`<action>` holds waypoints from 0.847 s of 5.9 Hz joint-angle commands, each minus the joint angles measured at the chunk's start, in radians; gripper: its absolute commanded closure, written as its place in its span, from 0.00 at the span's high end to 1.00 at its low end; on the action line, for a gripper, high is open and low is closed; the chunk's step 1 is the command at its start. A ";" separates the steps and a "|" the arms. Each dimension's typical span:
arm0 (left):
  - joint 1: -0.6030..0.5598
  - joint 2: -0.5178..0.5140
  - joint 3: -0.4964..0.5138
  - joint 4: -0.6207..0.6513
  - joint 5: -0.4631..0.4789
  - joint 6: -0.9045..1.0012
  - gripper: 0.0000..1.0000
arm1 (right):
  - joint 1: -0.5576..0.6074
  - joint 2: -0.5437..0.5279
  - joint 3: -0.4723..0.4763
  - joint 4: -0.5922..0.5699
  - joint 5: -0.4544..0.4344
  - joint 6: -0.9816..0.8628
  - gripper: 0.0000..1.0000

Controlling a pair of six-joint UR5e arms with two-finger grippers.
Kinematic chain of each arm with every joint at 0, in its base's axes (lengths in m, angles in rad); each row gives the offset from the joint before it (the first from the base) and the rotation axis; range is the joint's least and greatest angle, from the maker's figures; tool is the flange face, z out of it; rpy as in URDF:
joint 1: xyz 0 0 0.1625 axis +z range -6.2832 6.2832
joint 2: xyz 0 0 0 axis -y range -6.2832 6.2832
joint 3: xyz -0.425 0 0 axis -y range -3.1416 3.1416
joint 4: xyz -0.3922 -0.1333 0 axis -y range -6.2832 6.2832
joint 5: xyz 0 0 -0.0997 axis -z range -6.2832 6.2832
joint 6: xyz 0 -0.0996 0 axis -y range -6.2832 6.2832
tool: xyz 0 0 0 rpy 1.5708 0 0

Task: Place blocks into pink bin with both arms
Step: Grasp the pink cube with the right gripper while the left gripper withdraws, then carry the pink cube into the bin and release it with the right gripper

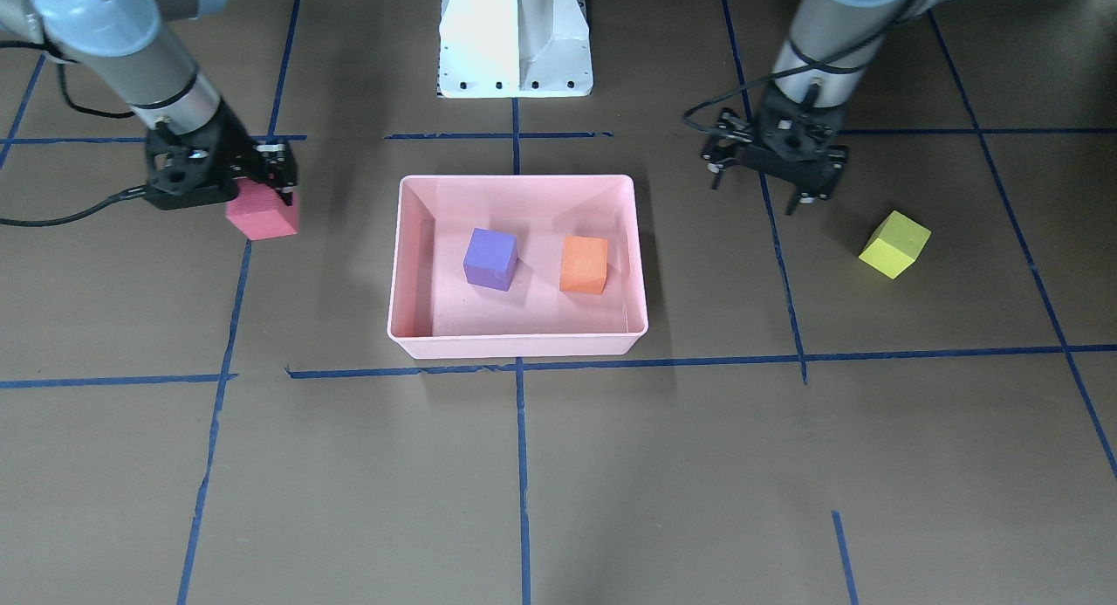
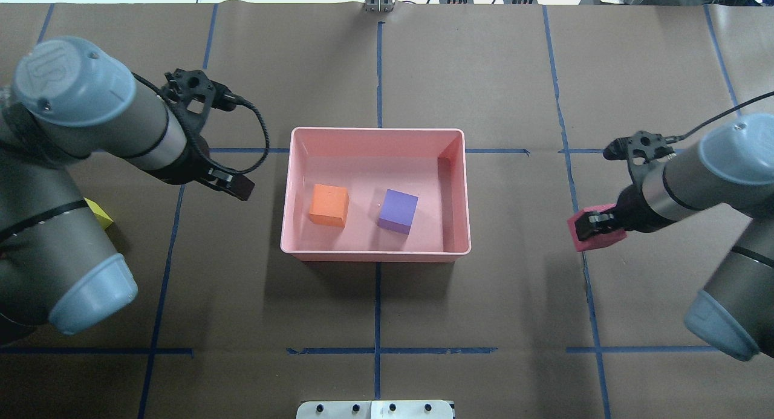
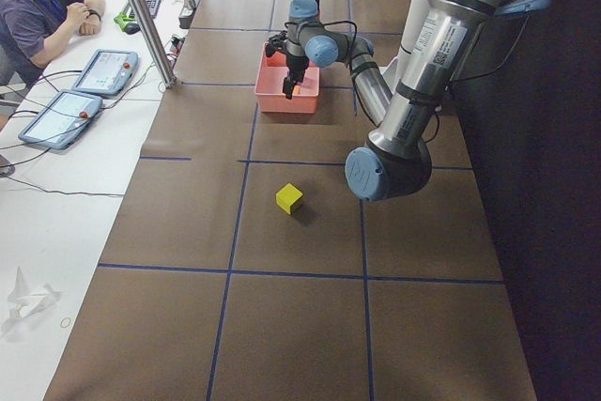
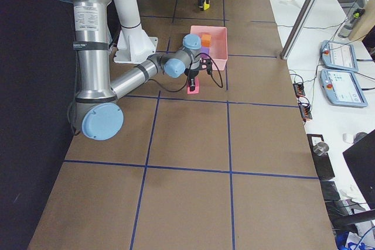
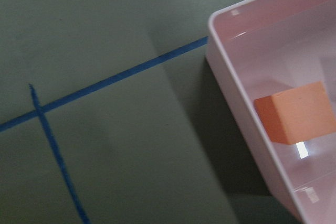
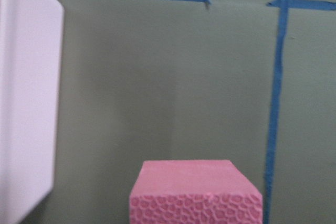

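Observation:
The pink bin (image 1: 515, 347) sits mid-table and holds the purple block (image 1: 489, 257) and the orange block (image 1: 584, 264) side by side, apart. My right gripper (image 2: 598, 224) is shut on the red block (image 1: 262, 214) and holds it low over the table, outside the bin's right end (image 6: 26, 103). My left gripper (image 1: 757, 190) is open and empty, between the bin's left end (image 5: 231, 93) and the yellow-green block (image 1: 894, 244). That block lies tilted on the table, apart from the gripper, and is half hidden behind my left arm in the overhead view (image 2: 100, 213).
The white pedestal base (image 1: 515, 37) stands behind the bin. Blue tape lines cross the brown table cover. An operator (image 3: 42, 11) sits at a side table with tablets (image 3: 103, 70), and a metal pole (image 3: 141, 16) stands at the table's edge.

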 commanded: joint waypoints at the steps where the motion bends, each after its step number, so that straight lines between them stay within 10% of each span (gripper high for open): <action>1: -0.089 0.125 0.000 -0.047 -0.049 0.159 1.00 | -0.036 0.265 -0.078 -0.177 -0.005 0.155 0.30; 3: -0.158 0.235 0.014 -0.167 -0.116 0.244 1.00 | -0.105 0.419 -0.198 -0.174 -0.039 0.318 0.43; 4: -0.173 0.274 0.014 -0.169 -0.138 0.305 1.00 | -0.163 0.448 -0.223 -0.171 -0.122 0.430 0.99; 5: -0.173 0.285 0.017 -0.178 -0.138 0.309 1.00 | -0.172 0.452 -0.214 -0.172 -0.172 0.437 1.00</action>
